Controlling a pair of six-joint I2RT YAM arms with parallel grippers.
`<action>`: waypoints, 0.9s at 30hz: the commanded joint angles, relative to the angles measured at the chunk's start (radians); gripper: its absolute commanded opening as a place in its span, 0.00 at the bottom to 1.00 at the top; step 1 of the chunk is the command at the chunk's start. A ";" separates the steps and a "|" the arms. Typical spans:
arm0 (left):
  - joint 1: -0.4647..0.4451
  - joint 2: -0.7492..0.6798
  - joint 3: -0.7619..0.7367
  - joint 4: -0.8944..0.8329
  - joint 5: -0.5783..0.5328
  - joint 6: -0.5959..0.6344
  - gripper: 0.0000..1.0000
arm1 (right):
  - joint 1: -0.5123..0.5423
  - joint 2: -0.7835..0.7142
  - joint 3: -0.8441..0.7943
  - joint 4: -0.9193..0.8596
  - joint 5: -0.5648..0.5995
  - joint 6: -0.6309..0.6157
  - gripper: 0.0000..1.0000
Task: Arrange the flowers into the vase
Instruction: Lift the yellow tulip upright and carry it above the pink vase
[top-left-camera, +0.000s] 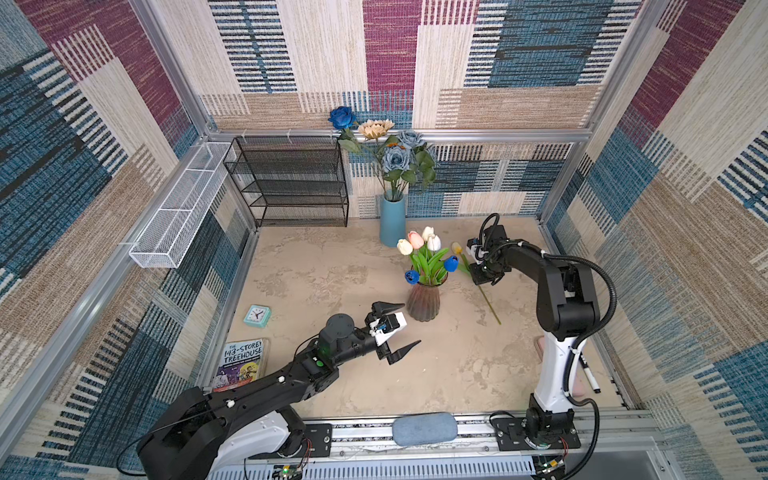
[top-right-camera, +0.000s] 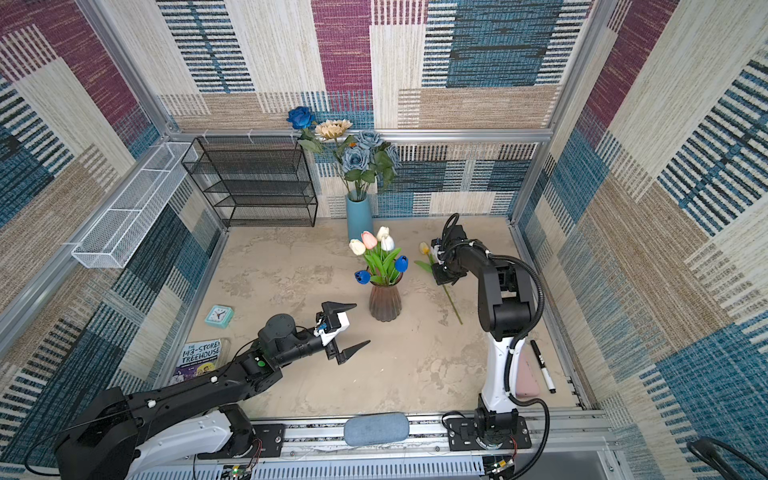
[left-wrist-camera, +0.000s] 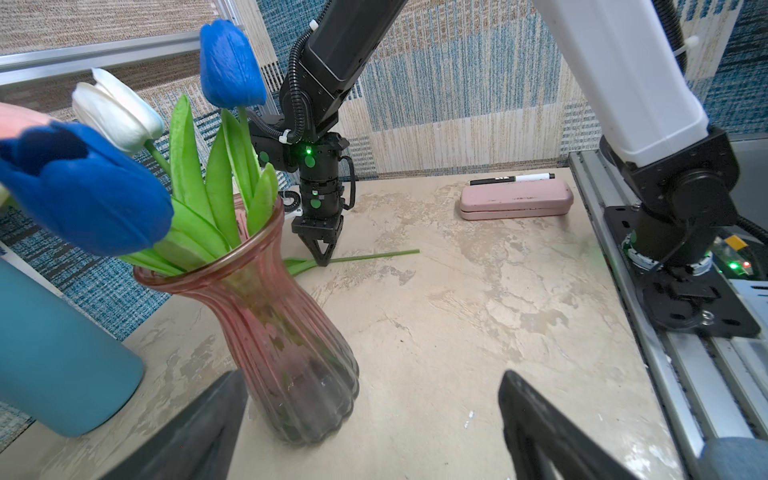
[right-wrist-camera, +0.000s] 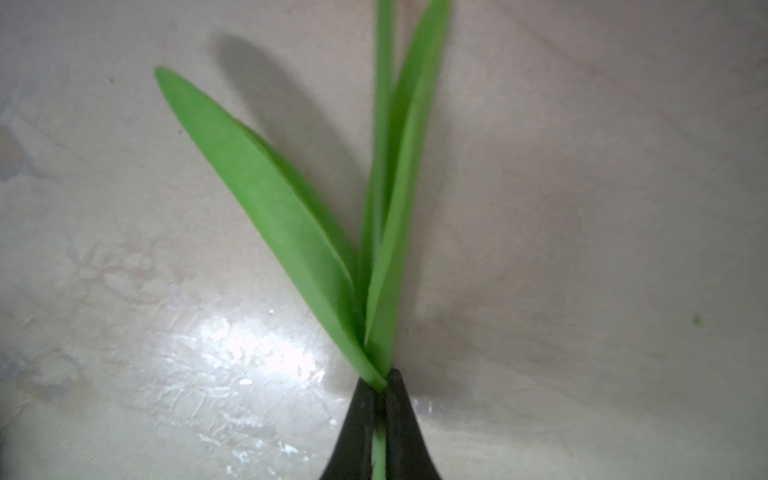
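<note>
- Right gripper (left-wrist-camera: 322, 258) of mine is clamped on the stem of the yellow tulip (top-left-camera: 456, 248), fingertips pinched together just where the leaves branch off; the right wrist view shows the green stem caught between the two black tips (right-wrist-camera: 379, 401).
- That tulip lies flat on the table (top-left-camera: 332, 266), bloom toward the far wall, bare stem end trailing toward the near side.
- My right arm rises from its base on the near rail, folds at the elbow and reaches away, with the wrist turned straight down so the fingers meet the table.
- Just to the left of the tulip stands the pink vase (top-left-camera: 423, 305), upright, holding pink, white and blue tulips (top-left-camera: 428, 253).
- Behind it, by the back wall, the blue vase (top-left-camera: 392, 222) carries the dusty-blue roses (top-left-camera: 397, 160), the deep-blue rose (top-left-camera: 343, 117) and the cream sunflower (top-left-camera: 376, 128).
- My left gripper (top-left-camera: 411, 324) is spread wide and holds nothing, lying level and aimed at the pink vase's base, near it but not touching.
- My left arm stretches low from the near left corner.
- Farther out: a clock (top-left-camera: 257, 316) and a book (top-left-camera: 241, 363) at the left edge, a pink case (left-wrist-camera: 515, 203) with a marker (left-wrist-camera: 513, 178) beside it by my right base.
</note>
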 joint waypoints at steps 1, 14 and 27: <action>0.000 -0.008 0.003 0.038 -0.002 -0.015 0.98 | -0.012 0.018 -0.009 0.012 0.017 0.017 0.03; 0.000 -0.057 0.066 0.052 0.036 -0.019 0.98 | -0.047 -0.368 -0.164 0.322 -0.123 0.128 0.00; 0.053 -0.130 0.049 0.208 -0.053 -0.049 0.98 | -0.037 -1.073 -0.618 1.210 -0.669 0.443 0.00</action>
